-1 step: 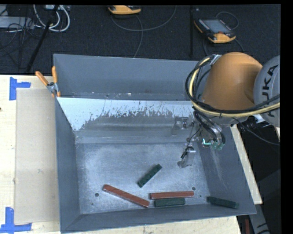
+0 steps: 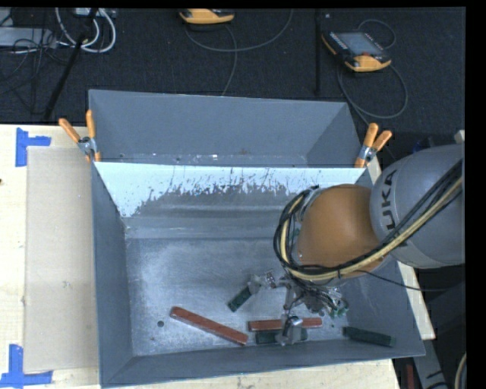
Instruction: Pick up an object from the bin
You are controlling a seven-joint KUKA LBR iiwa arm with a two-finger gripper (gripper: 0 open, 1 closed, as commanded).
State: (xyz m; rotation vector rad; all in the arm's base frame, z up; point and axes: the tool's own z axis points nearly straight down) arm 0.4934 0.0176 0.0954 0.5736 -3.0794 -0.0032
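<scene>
- Surface: the grey metal bin takes up the middle of the frame. Its floor is scuffed and speckled pale, and its far wall carries pale scratch marks.
- Room: above the bin lies a dark floor with loose cables at upper left. Two orange-and-black devices rest on it, one at top centre and one at upper right.
- Bin contents, lower half of the frame:
  - a long reddish-brown strip lies slanted at lower centre-left;
  - a small dark green block lies tilted just above the strip's right end;
  - a short reddish-brown bar lies level at lower centre-right, with a small dark piece just below it;
  - a dark green bar lies apart in the lower right corner.
- Arm pose: my grey arm enters from the right edge of the frame. My orange wrist cover is ringed by black and yellow cables and points down into the bin's right half.
- Gripper: I am low in the bin, over the middle of the short reddish-brown bar.
- Grip state: I cannot tell whether I am spread or closed, nor whether the bar is clamped.
</scene>
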